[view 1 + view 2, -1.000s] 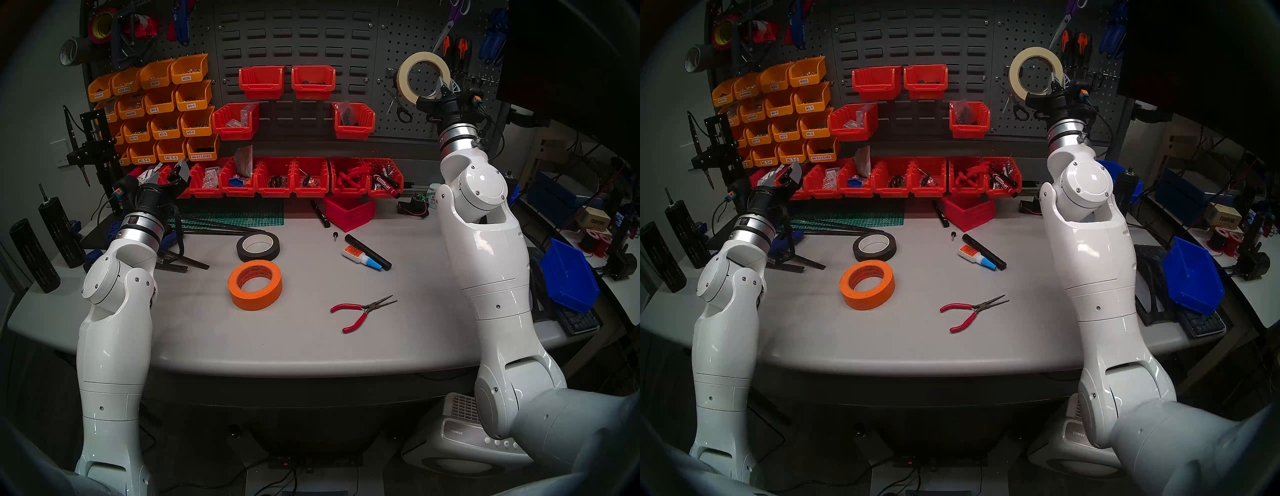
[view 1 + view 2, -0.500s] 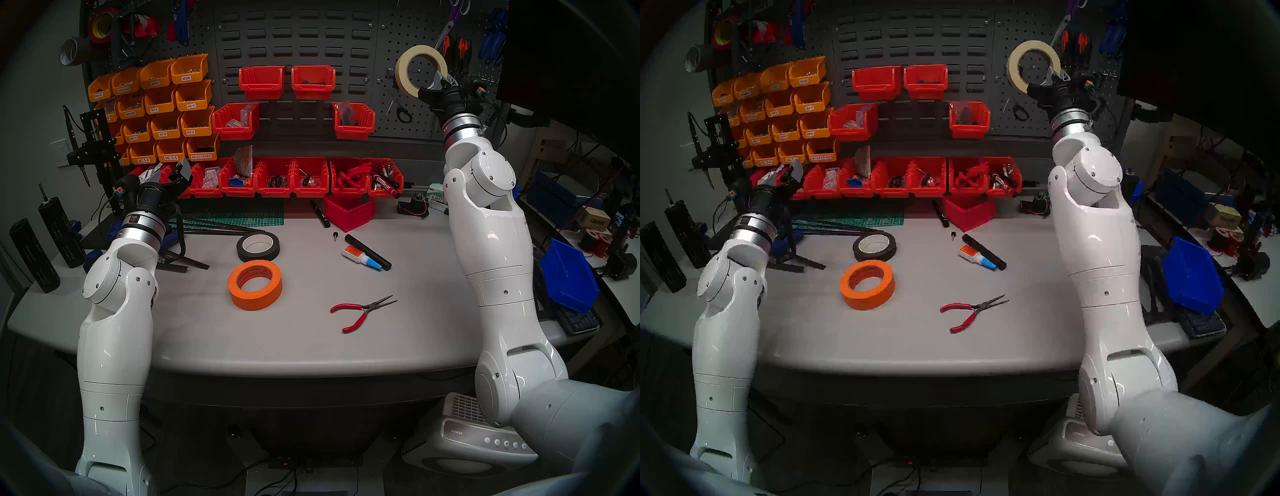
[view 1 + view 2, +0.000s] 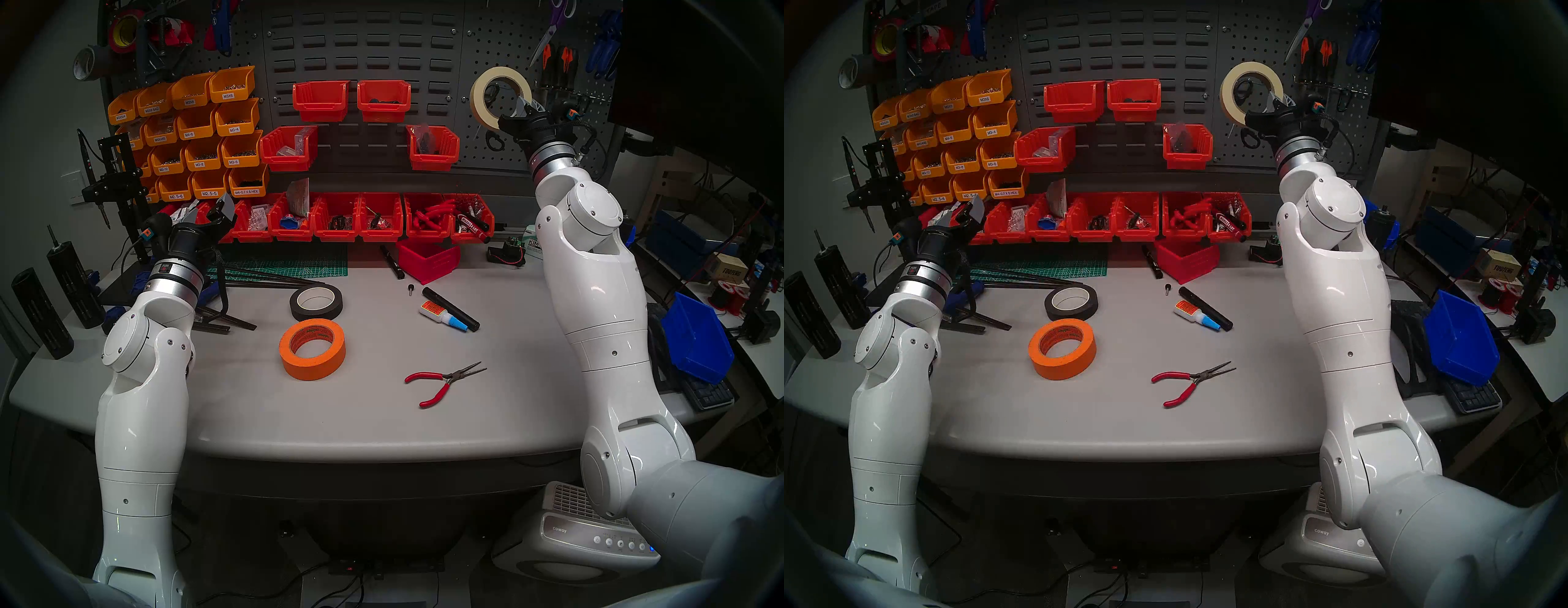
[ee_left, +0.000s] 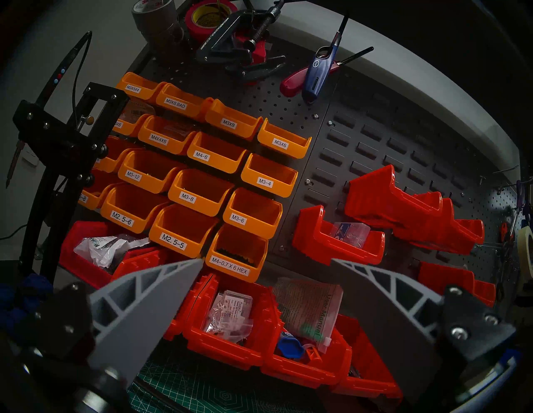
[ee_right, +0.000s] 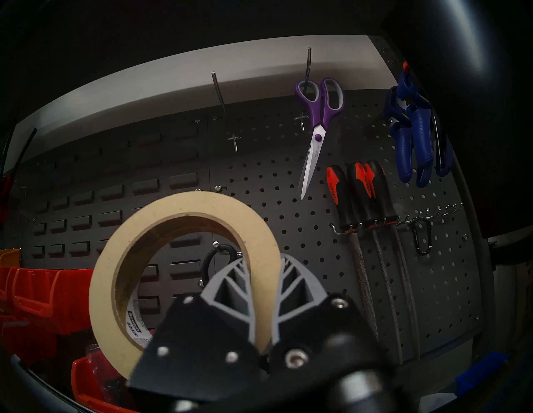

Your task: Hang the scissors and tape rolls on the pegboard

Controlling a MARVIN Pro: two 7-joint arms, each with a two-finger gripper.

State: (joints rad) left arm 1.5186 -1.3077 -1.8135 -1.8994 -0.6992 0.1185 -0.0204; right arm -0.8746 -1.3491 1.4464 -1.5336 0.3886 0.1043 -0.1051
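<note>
Cream tape roll (image 5: 184, 268): held upright before the pegboard (image 5: 288, 207), its rim pinched between the fingers (image 5: 230, 291) of the right gripper (image 5: 261, 291). Black-handled scissors (image 3: 492, 138) are seen hanging just behind it. Orange tape roll (image 3: 312, 348) is left flat on the counter (image 3: 382, 407). Left gripper (image 4: 265, 261): fingers spread, nothing held. Risk judged: roll may catch the scissors or miss its hook if misaligned. The hook tip is hidden behind the roll; contact cannot be told.
</note>
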